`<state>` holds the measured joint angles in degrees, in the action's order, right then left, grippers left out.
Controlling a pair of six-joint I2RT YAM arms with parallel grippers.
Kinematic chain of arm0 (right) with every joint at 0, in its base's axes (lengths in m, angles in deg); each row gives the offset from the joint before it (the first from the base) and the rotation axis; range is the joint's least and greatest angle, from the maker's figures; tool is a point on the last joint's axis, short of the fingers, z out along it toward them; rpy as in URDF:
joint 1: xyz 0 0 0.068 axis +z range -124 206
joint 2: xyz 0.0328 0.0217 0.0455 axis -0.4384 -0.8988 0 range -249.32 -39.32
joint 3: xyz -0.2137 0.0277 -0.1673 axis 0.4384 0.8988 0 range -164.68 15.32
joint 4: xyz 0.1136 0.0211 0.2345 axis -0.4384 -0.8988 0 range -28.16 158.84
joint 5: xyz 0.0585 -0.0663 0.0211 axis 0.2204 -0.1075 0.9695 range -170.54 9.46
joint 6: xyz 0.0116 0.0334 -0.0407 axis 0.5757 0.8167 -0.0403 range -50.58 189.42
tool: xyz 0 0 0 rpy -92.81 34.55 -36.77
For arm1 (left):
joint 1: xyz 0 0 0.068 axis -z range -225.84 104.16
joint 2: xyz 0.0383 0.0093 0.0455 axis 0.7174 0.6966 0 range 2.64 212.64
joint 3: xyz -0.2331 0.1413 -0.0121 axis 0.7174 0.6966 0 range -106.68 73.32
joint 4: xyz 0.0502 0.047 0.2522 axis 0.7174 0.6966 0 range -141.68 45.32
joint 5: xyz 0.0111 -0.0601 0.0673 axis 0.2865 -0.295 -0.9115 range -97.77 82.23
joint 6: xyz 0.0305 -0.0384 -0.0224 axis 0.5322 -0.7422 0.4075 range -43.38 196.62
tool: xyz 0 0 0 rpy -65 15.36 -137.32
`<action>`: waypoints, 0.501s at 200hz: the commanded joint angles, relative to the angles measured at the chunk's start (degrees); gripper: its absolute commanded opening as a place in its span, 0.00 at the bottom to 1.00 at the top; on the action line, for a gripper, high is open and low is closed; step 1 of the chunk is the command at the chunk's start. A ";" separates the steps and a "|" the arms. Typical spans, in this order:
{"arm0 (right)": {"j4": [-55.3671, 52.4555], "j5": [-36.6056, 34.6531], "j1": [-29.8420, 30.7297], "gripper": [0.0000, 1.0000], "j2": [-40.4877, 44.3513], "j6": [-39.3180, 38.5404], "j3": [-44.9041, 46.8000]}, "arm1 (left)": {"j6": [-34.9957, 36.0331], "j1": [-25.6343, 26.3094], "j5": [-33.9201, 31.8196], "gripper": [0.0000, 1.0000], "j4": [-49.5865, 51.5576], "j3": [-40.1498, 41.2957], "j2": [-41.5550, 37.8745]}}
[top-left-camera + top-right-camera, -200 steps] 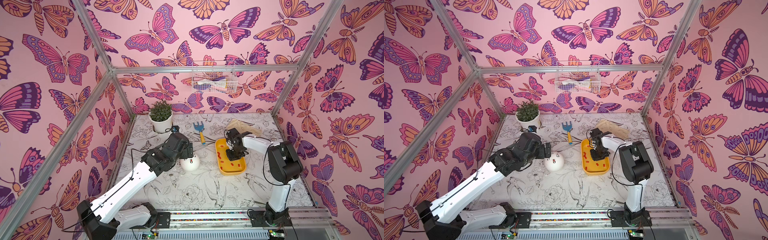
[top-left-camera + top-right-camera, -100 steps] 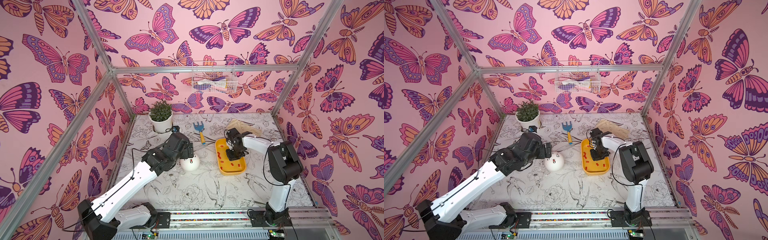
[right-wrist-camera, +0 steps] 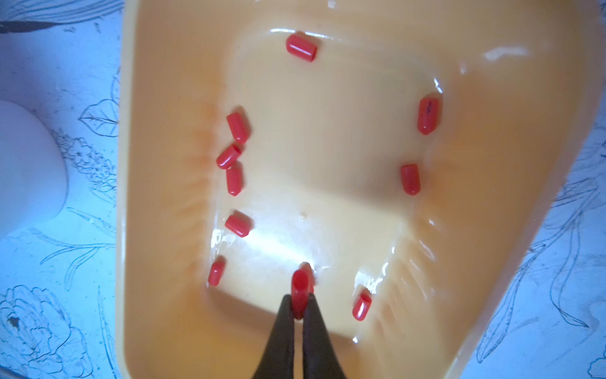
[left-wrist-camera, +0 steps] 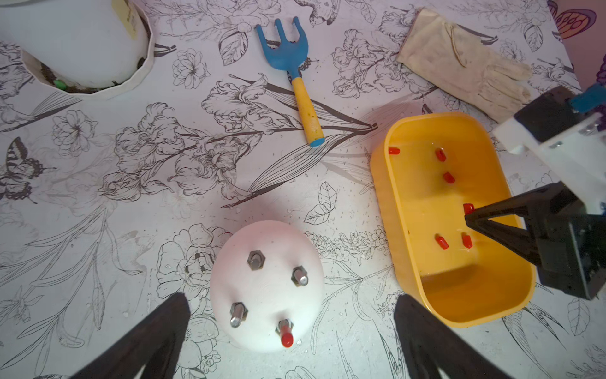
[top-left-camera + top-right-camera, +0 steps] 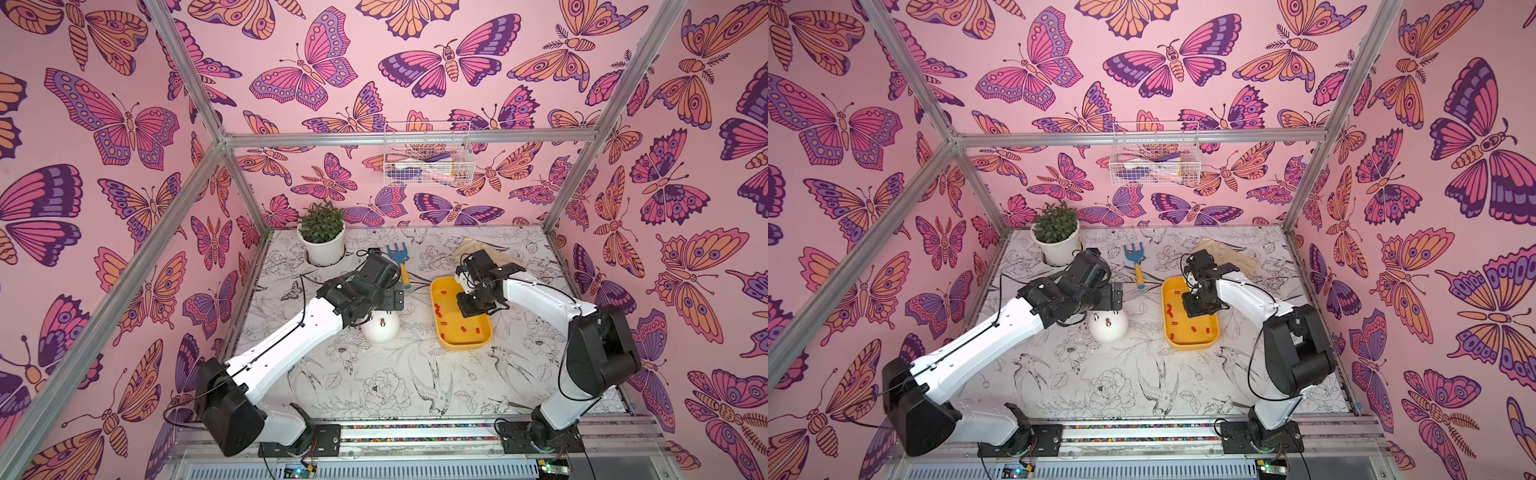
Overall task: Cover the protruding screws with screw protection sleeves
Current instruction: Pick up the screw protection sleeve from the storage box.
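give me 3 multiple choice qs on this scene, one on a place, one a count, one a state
1. Where do the loose sleeves lie? A) in the yellow tray B) in the plant pot C) on the glove
2. How many screws on the white dome are capped red? A) none B) three C) one
3. The right gripper is: A) wide open B) shut on a sleeve C) shut, empty
1 A: they dot the tray floor. 2 C: one red-capped stud, three bare. 3 B: its tips pinch it inside the tray.
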<state>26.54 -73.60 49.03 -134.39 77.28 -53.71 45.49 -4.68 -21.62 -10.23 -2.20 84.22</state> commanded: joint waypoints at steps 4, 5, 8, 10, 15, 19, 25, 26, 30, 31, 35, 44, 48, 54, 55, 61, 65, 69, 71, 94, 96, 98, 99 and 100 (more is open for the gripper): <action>-2.39 3.60 0.05 0.09 3.95 -1.94 0.57 | 1.16 -0.39 3.36 1.00 -0.76 -3.79 2.93; -2.41 3.69 0.02 0.09 4.11 -2.00 0.57 | 1.16 -0.39 3.46 1.00 -0.76 -3.94 3.12; -2.50 3.99 0.03 0.09 4.50 -2.20 0.57 | 1.16 -0.39 3.78 1.00 -0.84 -4.27 3.55; -2.62 4.19 0.03 0.09 4.59 -2.27 0.57 | 1.16 -0.39 3.99 1.00 -0.80 -4.54 3.84; -2.84 4.52 0.05 0.09 4.58 -2.38 0.57 | 1.18 -0.39 4.52 1.00 -0.87 -5.20 4.56; -3.04 4.74 0.07 0.09 6.23 -2.48 0.49 | 1.17 -0.39 4.94 1.00 -0.87 -5.68 5.07; -3.50 5.08 -0.08 0.09 6.86 -2.63 0.29 | 1.12 -0.39 5.58 1.00 -0.91 -6.45 5.95; -3.54 5.09 -0.09 0.09 6.93 -2.65 0.25 | 1.19 -0.39 5.71 1.00 -0.88 -6.64 6.09; -3.92 5.33 -0.16 0.09 7.13 -2.75 0.07 | 1.17 -0.41 6.15 1.00 -0.89 -7.09 6.74; -4.01 5.35 -0.17 0.09 7.20 -2.76 0.06 | 1.17 -0.40 6.26 1.00 -0.87 -7.22 6.83; -4.30 5.45 -0.15 0.09 7.40 -2.86 -0.11 | 1.16 -0.39 6.71 1.00 -0.92 -7.68 7.40; -4.70 5.86 -0.22 0.09 8.03 -2.98 -0.30 | 1.32 -0.39 7.84 1.00 -1.01 -8.71 8.75; -4.91 6.09 -0.18 0.09 8.32 -3.03 -0.39 | 1.38 -0.39 8.37 1.00 -1.21 -9.10 9.28; -5.22 6.55 -0.23 0.09 8.72 -3.15 -0.61 | 1.58 -0.39 9.28 1.00 -1.36 -9.72 10.16; -5.28 6.66 -0.25 0.09 8.83 -3.18 -0.63 | 1.59 -0.39 9.37 1.00 -1.46 -9.81 10.26; -5.55 7.27 -0.21 0.09 9.29 -3.29 -0.74 | 1.82 -0.39 10.33 1.00 -1.68 -10.34 11.12; -5.67 7.56 -0.19 0.09 9.70 -3.33 -0.88 | 2.01 -0.39 11.03 1.00 -1.94 -10.65 11.61; -5.81 7.89 -0.25 0.09 10.13 -3.37 -0.97 | 2.16 -0.39 11.66 1.00 -2.22 -10.96 12.17; -5.80 7.97 -0.26 0.09 10.33 -3.37 -1.00 | 2.25 -0.39 11.85 1.00 -2.35 -11.07 12.41; -6.03 10.02 -0.26 0.09 12.71 -3.12 -1.77 | 2.99 -0.30 15.36 1.00 -3.98 -12.48 14.96; -6.14 10.09 -0.26 0.09 12.87 -3.14 -1.86 | 3.05 -0.23 15.63 1.00 -4.16 -12.63 15.17; -6.13 10.24 -0.24 0.10 13.06 -3.12 -1.99 | 3.09 -0.17 15.90 1.00 -4.22 -12.76 15.29; -6.17 10.35 -0.25 0.10 13.15 -3.11 -2.03 | 3.14 -0.15 16.01 1.00 -4.29 -12.83 15.42; -6.23 10.41 -0.26 0.10 13.24 -3.11 -2.09 | 3.12 -0.13 16.12 1.00 -4.37 -12.81 15.56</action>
<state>22.47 -66.36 49.03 -124.05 74.96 -53.38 46.95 -4.68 -10.51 -12.89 -13.15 97.62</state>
